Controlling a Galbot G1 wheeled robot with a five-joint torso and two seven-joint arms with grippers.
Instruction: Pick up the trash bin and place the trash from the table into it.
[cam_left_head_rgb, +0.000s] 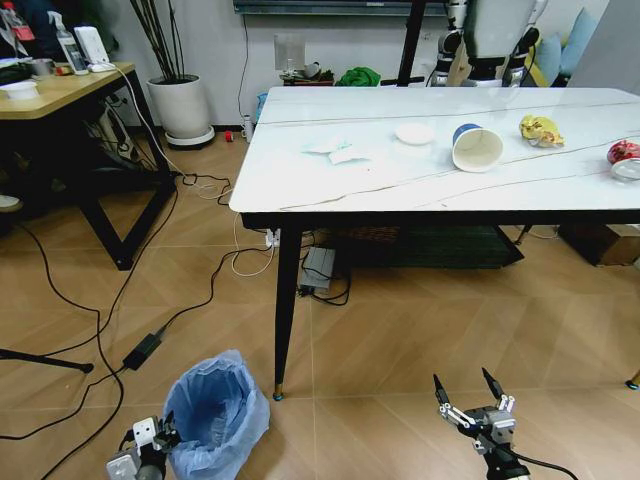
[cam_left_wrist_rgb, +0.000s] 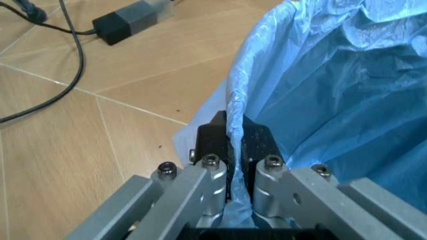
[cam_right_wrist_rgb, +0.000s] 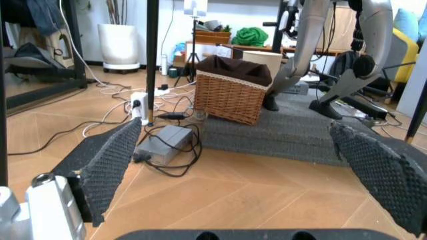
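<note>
Down low at the near left, on the floor just beside the table's (cam_left_head_rgb: 300, 190) front-left leg: the trash bin (cam_left_head_rgb: 215, 410), upright, long axis vertical, open mouth pointing up. Pinched on its near-left rim by the left tool (cam_left_head_rgb: 150, 440), closed tight with the blue liner and rim wall sandwiched between the fingers (cam_left_wrist_rgb: 257, 145) (one inside the bag, one outside, seemingly so that the bin can be lifted by its edge without tipping much). Wide open and holding nothing, low over bare floor at the near right: the right tool (cam_left_head_rgb: 470, 395), pads (cam_right_wrist_rgb: 107, 165) spread far apart, probably kept free for the litter. Up on the marble top, well apart from the bin: white paper scraps (cam_left_head_rgb: 335, 151) toward the left, a white lid (cam_left_head_rgb: 415, 133), a blue-and-white paper cup (cam_left_head_rgb: 476, 147) on its side with mouth facing near, a crumpled yellow wrapper (cam_left_head_rgb: 541, 129), and a crushed red can (cam_left_head_rgb: 624, 152) at the far right edge. Nothing yet in the bin, judging by the visible liner.
</note>
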